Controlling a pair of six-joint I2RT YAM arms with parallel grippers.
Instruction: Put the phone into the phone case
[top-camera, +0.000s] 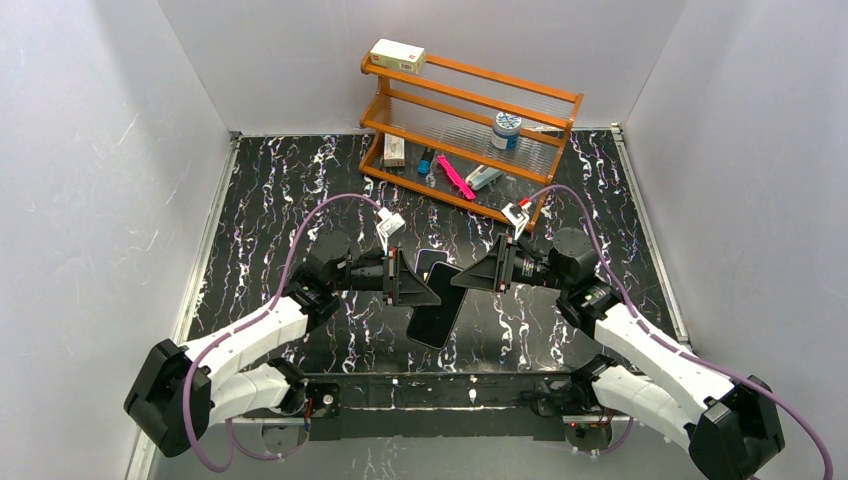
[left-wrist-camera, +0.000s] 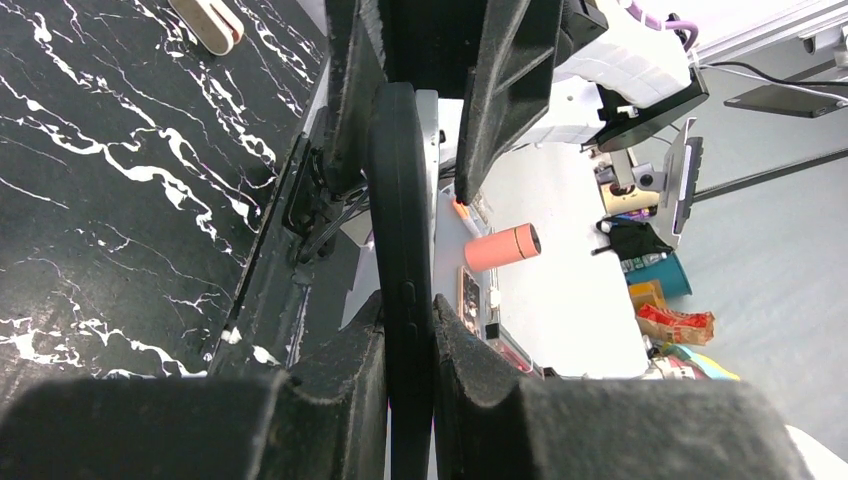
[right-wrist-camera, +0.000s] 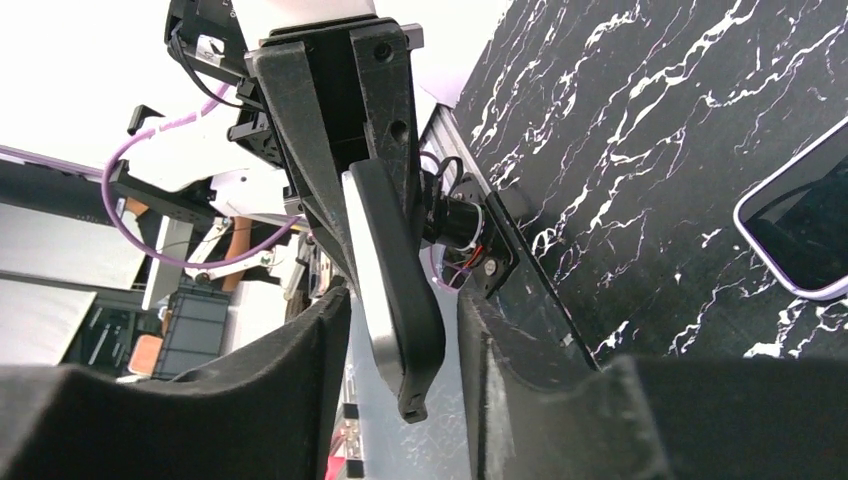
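Both grippers meet mid-air: the left gripper pinches the phone case edge-on, with the phone seemingly lying in it, between the spread fingers of the right gripper. Seating looks to be the step in hand; next, those fingers likely need to squeeze the phone fully home.

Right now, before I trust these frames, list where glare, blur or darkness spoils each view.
Top external: even light, sharp throughout, only soft shadows on the table. Left wrist: the left pincer looms dark and soft near the lens, and the room behind it is washed out. Right wrist: the upper left is blown white, while the phone case is fairly crisp.
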